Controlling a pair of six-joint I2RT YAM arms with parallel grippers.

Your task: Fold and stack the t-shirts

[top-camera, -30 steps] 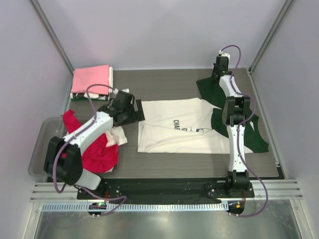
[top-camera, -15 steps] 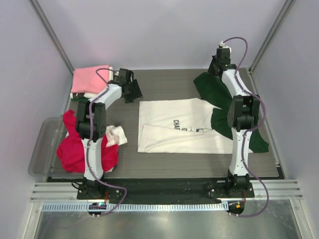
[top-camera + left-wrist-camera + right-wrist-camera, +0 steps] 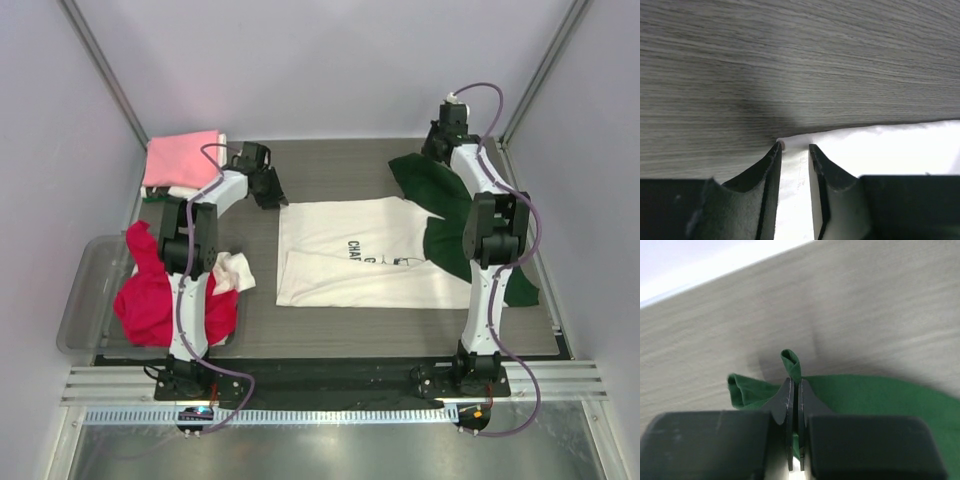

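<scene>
Left claw (image 3: 794, 146) closing on the cream-white t-shirt (image 3: 335, 270)'s far-left corner
Newly arrived, it is narrowing, not yet clenched, readying a fold on the surface (image 3: 330, 175); right claw (image 3: 794, 382) is pinching the dark green t-shirt (image 3: 865, 400).

Walls (image 3: 320, 60): pale lilac-grey panels, enclosing three sides. Posts (image 3: 105, 75): aluminium, slanting up at both back corners. Table (image 3: 340, 170): grey woodgrain, lying under soft, even light. Rails (image 3: 100, 385): running along the near edge. Steel sheet (image 3: 330, 450): reflecting dully in front.
</scene>
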